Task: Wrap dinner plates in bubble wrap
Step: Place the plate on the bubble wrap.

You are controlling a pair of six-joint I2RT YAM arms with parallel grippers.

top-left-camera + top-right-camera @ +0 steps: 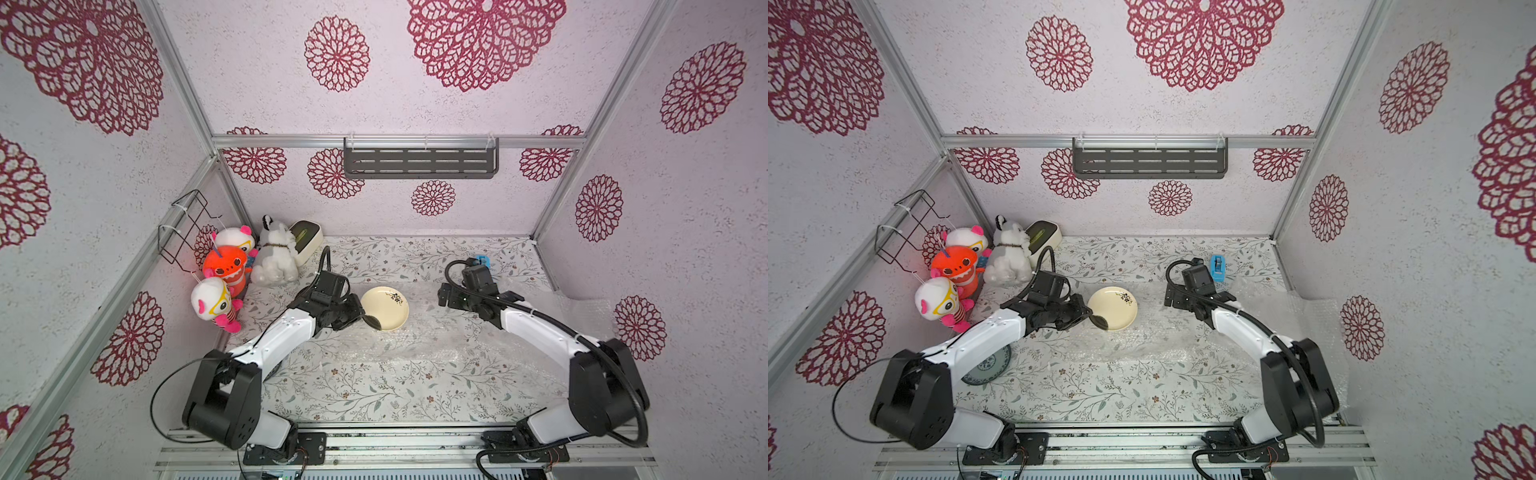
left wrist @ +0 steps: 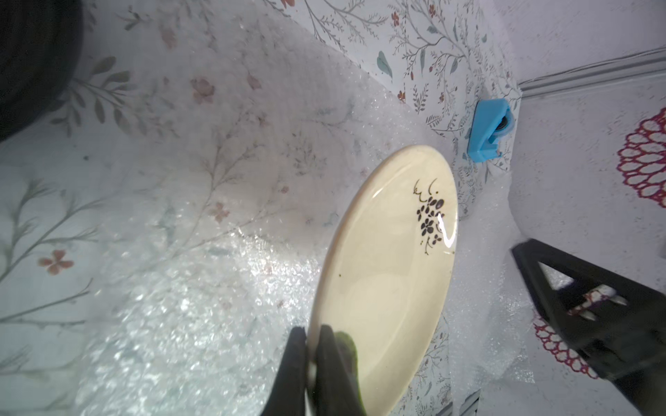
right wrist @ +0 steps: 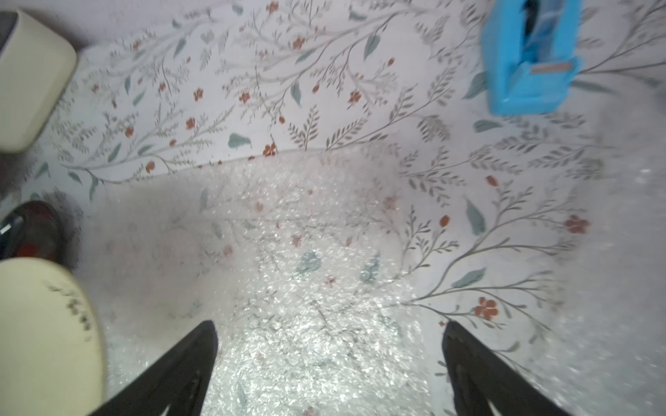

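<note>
Pinching the rim of the cream plate [image 2: 389,273] between its two fingers [image 2: 331,360], the left gripper [image 2: 311,338] holds the dish over a sheet of bubble wrap [image 1: 419,336] spread across the middle of the floral table [image 1: 374,395]. Whether the plate's far edge touches the sheet cannot be told.

Three plates are in view. The cream plate carries one cluster of dark flower marks. The grey-teal plate [image 1: 988,368] shows in a top view, lying flat on the table and partly hidden under the left arm. The black plate [image 3: 29,230] shows only in the wrist views, close to the cream plate.

The right gripper [image 3: 329,324] hangs over the bubble wrap with its jaws spread wide and nothing between them. More bubble wrap is bunched against the right wall [image 1: 1316,316]; how many sheets there are cannot be told.

One blue tape dispenser [image 1: 1217,267] stands near the back of the table, just beyond the right gripper. A small strip on its front is too blurred to read.

One cream box with a green top [image 1: 307,239] sits in the back left corner beside four soft toys:
- a plush dog [image 1: 276,253]
- an orange plush [image 1: 226,266]
- a front pink-eared plush [image 1: 214,303]
- a rear pink-eared plush [image 1: 237,239]

One slotted shelf [image 1: 420,160] hangs on the back wall, and one wire rack [image 1: 187,226] on the left wall.
</note>
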